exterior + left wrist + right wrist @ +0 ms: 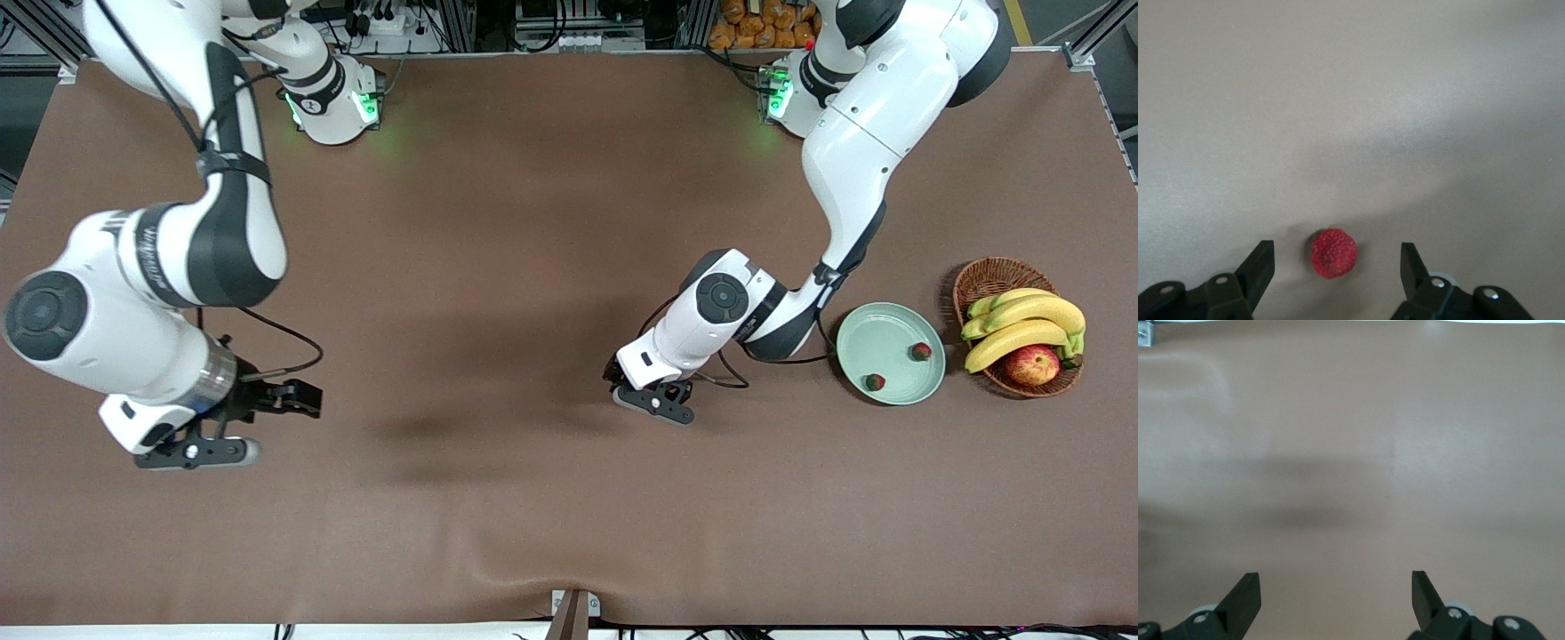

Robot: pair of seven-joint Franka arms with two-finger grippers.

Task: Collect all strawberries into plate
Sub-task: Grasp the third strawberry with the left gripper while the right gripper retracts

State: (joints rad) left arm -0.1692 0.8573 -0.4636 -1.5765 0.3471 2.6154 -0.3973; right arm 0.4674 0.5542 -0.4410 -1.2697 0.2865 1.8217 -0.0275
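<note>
**Left gripper set around the last loose strawberry**

The left gripper point(653, 396) is down at the brown table point(498, 222), toward the middle, beside the plate point(876, 342). Seen from its wrist, a third strawberry point(1333, 253) lies on the cloth between the two black fingers point(1258, 267), which stand apart with a gap on each side of the berry, touching it on neither. The pale green plate sits toward the left arm's end of the table and carries two strawberries: one point(921, 351) near the rim next to the wicker basket point(987, 277), the other point(876, 382) nearer the front camera. The basket holds bananas point(1022, 324) and an apple point(1031, 364). The right gripper point(200, 444) moves over bare cloth at the right arm's end, fingers spread wide, nothing between them.
</note>
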